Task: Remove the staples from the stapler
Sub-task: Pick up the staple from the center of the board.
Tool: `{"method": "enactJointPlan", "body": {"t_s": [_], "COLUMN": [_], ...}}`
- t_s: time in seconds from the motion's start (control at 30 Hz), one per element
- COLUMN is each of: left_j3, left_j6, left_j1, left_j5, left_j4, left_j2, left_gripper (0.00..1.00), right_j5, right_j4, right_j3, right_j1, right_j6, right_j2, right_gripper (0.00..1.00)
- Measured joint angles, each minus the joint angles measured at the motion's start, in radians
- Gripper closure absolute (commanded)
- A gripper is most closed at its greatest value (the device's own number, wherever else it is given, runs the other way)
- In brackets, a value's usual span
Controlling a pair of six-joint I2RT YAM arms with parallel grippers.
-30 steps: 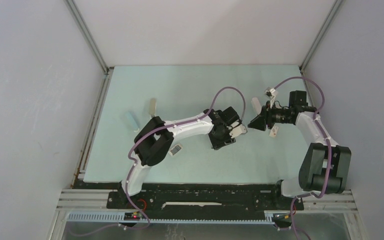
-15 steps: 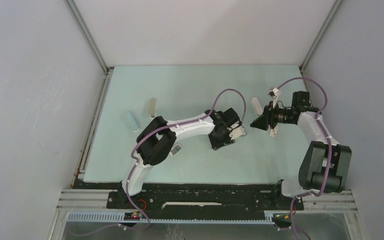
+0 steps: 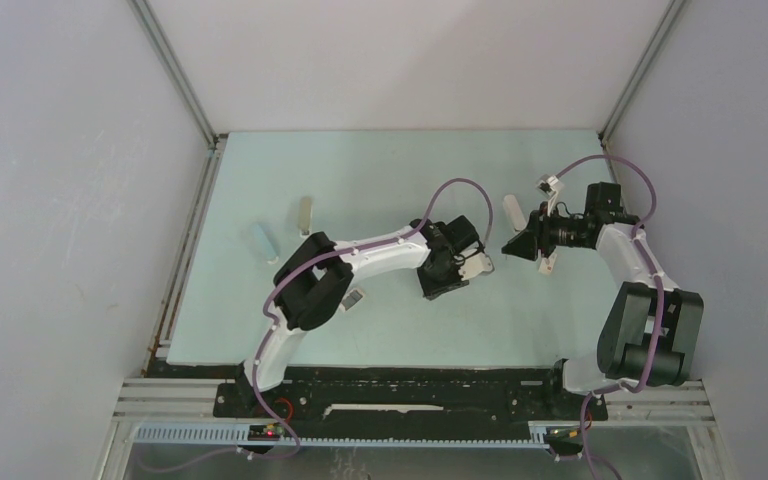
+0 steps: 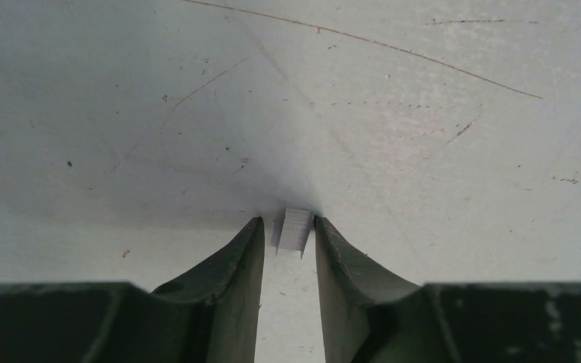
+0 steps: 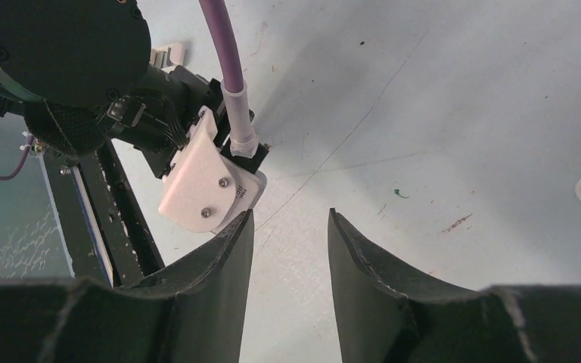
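box (image 3: pixel 353 298): small, printed, on near-left part of table (image 3: pixel 380 170); print too small to read.
staples (image 4: pixel 296 230): short pale-grey ribbed strip, flat on table, mid-scene, at tips of left gripper (image 4: pixel 288 227).
left gripper: narrowly open, one tip each side of strip; slim gap at one finger, not clamped.
right gripper (image 5: pixel 291 219): approx half open, nothing btwn jaws.
stapler (image 3: pixel 512 212): bright-white oblong, rounded ends, lying on table just far-left of right gripper, apart from staples.
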State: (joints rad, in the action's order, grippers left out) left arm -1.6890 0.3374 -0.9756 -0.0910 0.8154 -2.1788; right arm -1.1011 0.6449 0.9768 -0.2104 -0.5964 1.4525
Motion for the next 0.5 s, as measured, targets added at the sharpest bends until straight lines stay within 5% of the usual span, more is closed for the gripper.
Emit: {"method": "enactJointPlan", "body": {"t_s": [0.5], "left_j3": [0.01], "left_j6": [-0.006], "left_j1": [0.014], "left_j5": [-0.008], "left_j4": [-0.007], "left_j2": [0.005], "left_gripper": [0.86], "right_j5": [-0.002], "right_j4": [0.0], "right_j3": [0.0], "right_j1": [-0.01], "right_j6": [0.0], "right_j2": [0.0], "right_gripper": [0.51]}}
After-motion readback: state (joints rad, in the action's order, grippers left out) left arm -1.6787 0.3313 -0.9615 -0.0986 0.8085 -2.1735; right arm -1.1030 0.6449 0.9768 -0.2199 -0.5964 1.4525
